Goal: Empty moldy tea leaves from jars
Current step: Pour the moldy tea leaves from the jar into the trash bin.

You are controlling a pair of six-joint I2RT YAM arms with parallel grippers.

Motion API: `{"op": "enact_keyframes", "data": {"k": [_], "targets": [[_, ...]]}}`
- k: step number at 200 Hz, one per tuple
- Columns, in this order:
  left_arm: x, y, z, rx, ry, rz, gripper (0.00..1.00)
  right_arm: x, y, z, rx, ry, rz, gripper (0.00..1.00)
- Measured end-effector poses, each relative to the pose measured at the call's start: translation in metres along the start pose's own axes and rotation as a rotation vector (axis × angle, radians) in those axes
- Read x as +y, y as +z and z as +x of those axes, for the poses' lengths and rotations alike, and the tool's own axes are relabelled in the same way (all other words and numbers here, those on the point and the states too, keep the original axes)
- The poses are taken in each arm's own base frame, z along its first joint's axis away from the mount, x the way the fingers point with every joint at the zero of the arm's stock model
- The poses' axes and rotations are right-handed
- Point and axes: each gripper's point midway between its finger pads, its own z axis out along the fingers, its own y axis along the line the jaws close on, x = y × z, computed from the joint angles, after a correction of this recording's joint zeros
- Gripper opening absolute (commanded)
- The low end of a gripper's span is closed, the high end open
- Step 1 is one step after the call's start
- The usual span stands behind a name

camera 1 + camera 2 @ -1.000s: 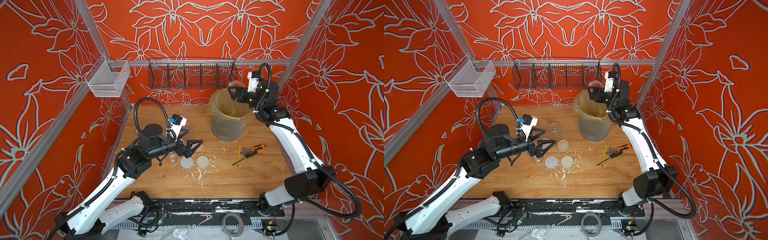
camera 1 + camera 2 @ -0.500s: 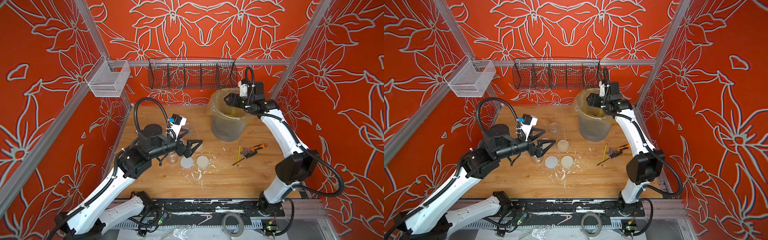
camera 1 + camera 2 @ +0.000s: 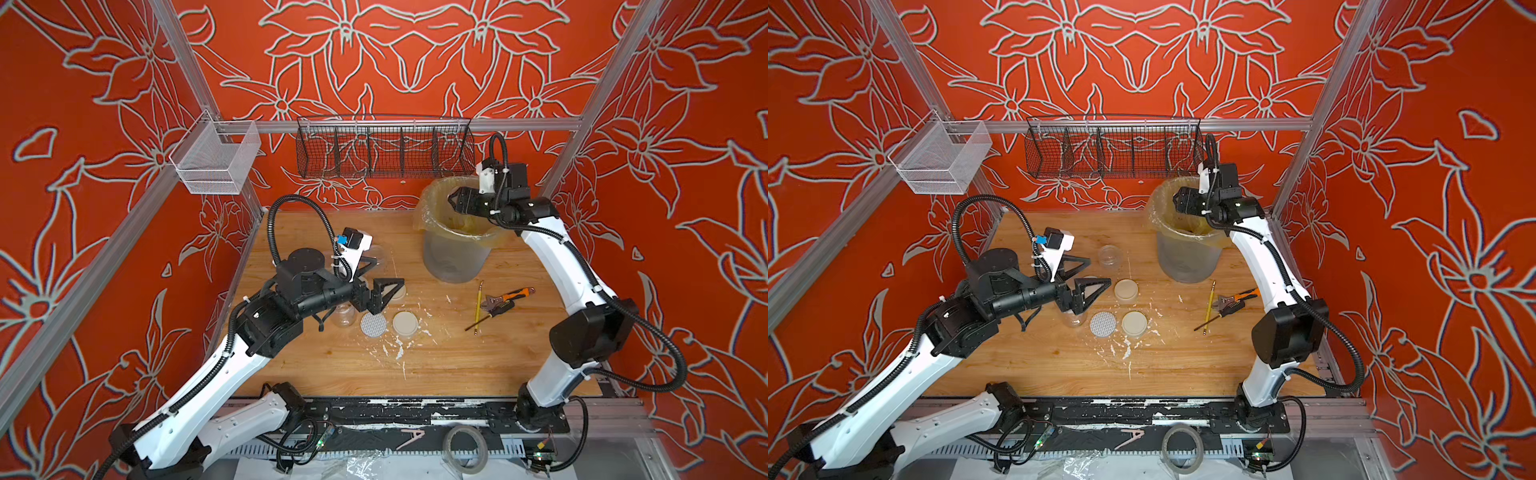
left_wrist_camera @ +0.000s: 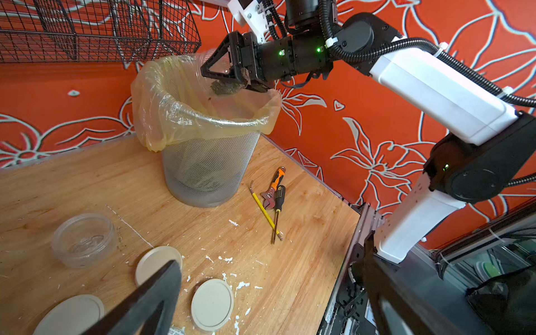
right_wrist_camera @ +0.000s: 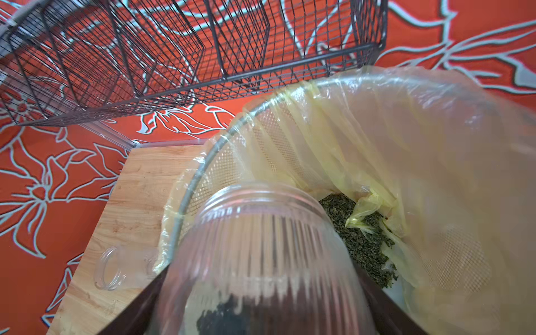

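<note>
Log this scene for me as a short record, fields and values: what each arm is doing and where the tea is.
right gripper: shut on jar, tilted with its mouth toward the bin
tea leaves: a pile in the bin, some left in the held jar
left gripper: open, empty, near the lids
table: empty squat jar, loose lids, hand tools

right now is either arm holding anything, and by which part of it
On the right gripper, the jaws clamp a clear ribbed plastic jar across its side walls. The left gripper holds nothing, jaws open.
</note>
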Motion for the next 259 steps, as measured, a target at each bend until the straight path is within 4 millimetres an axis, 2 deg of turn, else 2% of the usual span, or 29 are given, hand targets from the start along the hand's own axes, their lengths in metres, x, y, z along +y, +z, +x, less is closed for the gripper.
{"op": "enact_keyframes", "data": {"k": [47,62,81,97,120,138,210,230,259], "targets": [[0.000,0.000,0.000,0.000,-0.001,-0.001,0.97,0.012,-0.048,-0.007,-0.125,0.002,-0.043,0.21],[0.000,0.000,0.000,0.000,-0.002,-0.001,0.97,0.014,-0.055,-0.013,-0.152,-0.007,-0.039,0.21],[0.000,0.001,0.000,0.001,-0.004,0.000,0.97,0.011,-0.049,-0.014,-0.130,-0.021,-0.014,0.22],[0.000,0.001,0.001,0.002,-0.005,-0.001,0.97,0.007,-0.031,-0.014,-0.090,-0.031,0.010,0.22],[0.001,0.001,0.001,0.003,-0.012,-0.002,0.97,-0.005,-0.005,0.006,-0.004,-0.030,0.040,0.22],[0.001,0.001,0.000,0.002,-0.016,-0.003,0.97,-0.011,0.002,0.019,0.040,-0.024,0.055,0.21],[0.003,0.001,0.000,-0.002,-0.018,-0.015,0.97,-0.009,-0.010,0.013,0.013,-0.071,0.088,0.21],[0.003,0.001,0.000,-0.003,-0.018,-0.017,0.97,-0.006,-0.020,0.009,-0.011,-0.109,0.113,0.20],[0.003,0.001,0.000,-0.003,-0.018,-0.017,0.97,0.007,-0.044,-0.002,-0.076,-0.144,0.103,0.20]]}}
